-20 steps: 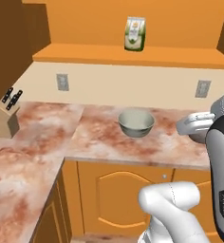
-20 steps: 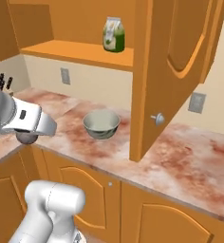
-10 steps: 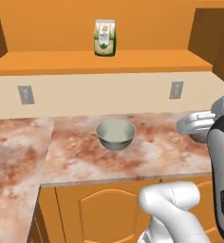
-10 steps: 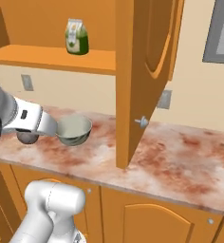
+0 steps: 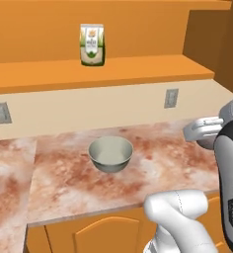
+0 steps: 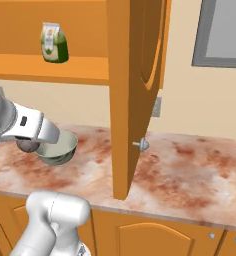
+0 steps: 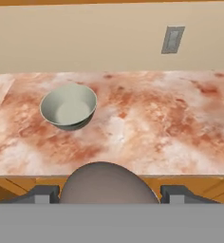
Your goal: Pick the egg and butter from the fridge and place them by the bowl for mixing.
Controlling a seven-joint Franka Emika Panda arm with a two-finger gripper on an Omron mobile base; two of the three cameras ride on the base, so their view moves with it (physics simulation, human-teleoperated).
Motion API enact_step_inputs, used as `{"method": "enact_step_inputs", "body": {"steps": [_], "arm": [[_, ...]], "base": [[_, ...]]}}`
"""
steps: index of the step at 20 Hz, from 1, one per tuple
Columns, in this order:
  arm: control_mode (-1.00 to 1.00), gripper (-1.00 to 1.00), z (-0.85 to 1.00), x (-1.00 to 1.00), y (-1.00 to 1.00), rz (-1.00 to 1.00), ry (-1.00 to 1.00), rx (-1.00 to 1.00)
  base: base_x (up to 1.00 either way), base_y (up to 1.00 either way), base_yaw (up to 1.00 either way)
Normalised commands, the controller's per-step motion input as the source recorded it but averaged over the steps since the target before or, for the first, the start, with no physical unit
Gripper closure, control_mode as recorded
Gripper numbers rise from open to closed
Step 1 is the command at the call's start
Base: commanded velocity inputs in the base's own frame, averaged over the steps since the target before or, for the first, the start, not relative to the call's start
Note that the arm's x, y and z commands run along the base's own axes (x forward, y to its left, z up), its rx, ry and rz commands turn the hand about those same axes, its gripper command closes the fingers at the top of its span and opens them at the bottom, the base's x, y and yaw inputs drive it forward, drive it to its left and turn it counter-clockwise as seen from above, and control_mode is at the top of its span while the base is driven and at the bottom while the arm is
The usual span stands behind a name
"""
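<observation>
While the tool [image 7: 109,194] pinches the roundish beige-grey egg [image 7: 109,182] between its two dark tips, it hangs over the front edge of the mottled red-and-white marble worktop [image 7: 147,128], with the round pale grey-green bowl [image 7: 68,106] well ahead and to one side. By my reading the egg is fetched but not yet set down, and the butter remains to be collected. Behind stand a cream wall, an orange wooden shelf [image 5: 113,69] bearing a green-and-white carton [image 5: 92,45], and an open orange cabinet door [image 6: 132,90].
</observation>
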Motion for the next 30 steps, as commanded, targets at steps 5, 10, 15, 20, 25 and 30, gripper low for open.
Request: {"method": "enact_step_inputs", "body": {"steps": [5, 10, 15, 20, 25, 30], "arm": [[1.00, 1.00, 0.00, 0.00, 0.00, 0.00, 0.00, 0.00], [-1.00, 1.00, -0.12, 0.31, 0.00, -0.01, 0.00, 0.00], [-1.00, 1.00, -0.43, 0.92, -0.14, 0.00, 0.04, 0.00], [-1.00, 1.00, -0.56, 0.77, -0.10, 0.01, 0.05, 0.00], [-1.00, 1.00, -0.61, 0.62, 0.00, 0.00, 0.04, -0.01], [-1.00, 1.00, -0.51, 0.60, 0.00, 0.00, 0.04, 0.00]], "base": [[0.36, 0.00, -0.11], [0.36, 0.00, -0.04], [0.00, 0.00, 0.00], [0.00, 0.00, 0.00], [0.00, 0.00, 0.00], [0.00, 0.00, 0.00]]}}
